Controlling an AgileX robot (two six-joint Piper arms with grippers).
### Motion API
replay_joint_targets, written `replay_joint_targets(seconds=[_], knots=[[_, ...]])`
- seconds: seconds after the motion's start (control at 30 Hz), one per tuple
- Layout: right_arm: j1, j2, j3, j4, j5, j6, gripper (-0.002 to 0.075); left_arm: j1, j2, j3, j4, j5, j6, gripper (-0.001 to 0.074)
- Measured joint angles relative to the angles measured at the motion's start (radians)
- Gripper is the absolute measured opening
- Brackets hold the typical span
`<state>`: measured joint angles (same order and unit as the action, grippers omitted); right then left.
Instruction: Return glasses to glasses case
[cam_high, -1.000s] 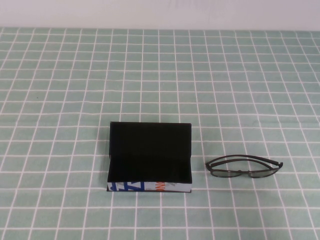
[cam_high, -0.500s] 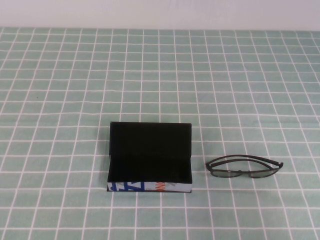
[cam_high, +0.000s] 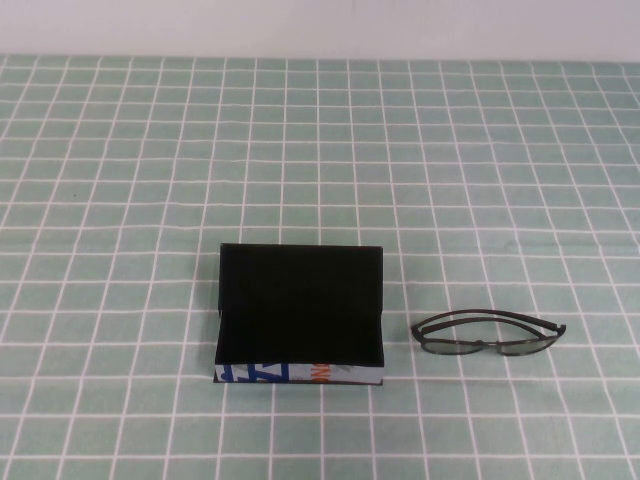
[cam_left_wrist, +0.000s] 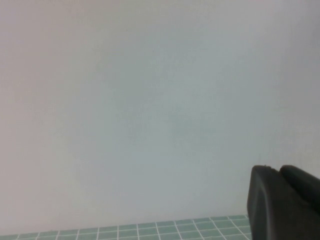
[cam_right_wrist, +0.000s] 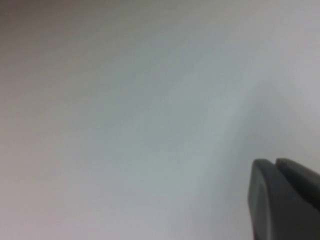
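Glasses case: lid open, upright, near counter middle, front edge toward robot. 
Glasses: folded, flat on counter, just right of case, apart from it. 
Left hand: raised, facing blank wall, far from both items; fingers together, holding nothing. 
Right hand: raised, facing wall, fingers together, holding nothing.

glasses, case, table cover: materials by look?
glasses: likely plastic, thin dark frame, faintly reflective lenses. glasses case: stiff board or plastic, matte black inside, printed white front edge. table cover: green cloth or vinyl with white grid, matte; unclear which.
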<state>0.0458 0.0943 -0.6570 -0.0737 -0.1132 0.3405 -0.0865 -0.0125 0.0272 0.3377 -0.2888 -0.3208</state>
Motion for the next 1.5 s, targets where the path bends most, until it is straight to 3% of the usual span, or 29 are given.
replay_joint_targets(seconds=[0.27, 0.4, 0.6, 0.9, 1.0, 1.1, 1.27, 1.37, 1.5], knots=[[0.000, 0.349, -0.315, 0.000, 0.548, 0.000, -0.0011, 0.000, 0.000, 0.000, 0.002, 0.001, -0.002, -0.0002], [0.000, 0.502, -0.364, 0.003, 0.757, -0.019, -0.0011, 0.000, 0.000, 0.000, 0.002, 0.014, -0.002, -0.0002], [0.027, 0.620, -0.364, 0.046, 0.839, -0.256, -0.0011, 0.000, 0.000, 0.000, 0.002, 0.047, -0.002, -0.0002], [0.172, 0.697, -0.364, 0.084, 0.842, -0.496, -0.0011, 0.000, 0.000, 0.000, 0.002, 0.077, -0.002, -0.0002], [0.216, 0.753, -0.366, 0.068, 0.862, -0.655, -0.0011, 0.000, 0.000, 0.000, 0.002, 0.091, -0.002, -0.0002], [0.278, 0.835, -0.383, 0.037, 0.958, -0.765, -0.0011, 0.000, 0.000, 0.000, 0.002, 0.094, -0.002, -0.0002], [0.379, 1.031, -0.462, -0.104, 1.238, -0.800, -0.0011, 0.000, 0.000, 0.000, 0.002, 0.096, -0.002, -0.0002], [0.420, 1.125, -0.512, -0.154, 1.293, -0.840, -0.0011, 0.000, 0.000, 0.000, 0.002, 0.098, -0.002, -0.0002], [0.436, 1.205, -0.581, -0.101, 1.318, -1.051, -0.0011, 0.000, 0.000, 0.000, 0.002, 0.098, -0.002, -0.0002]])
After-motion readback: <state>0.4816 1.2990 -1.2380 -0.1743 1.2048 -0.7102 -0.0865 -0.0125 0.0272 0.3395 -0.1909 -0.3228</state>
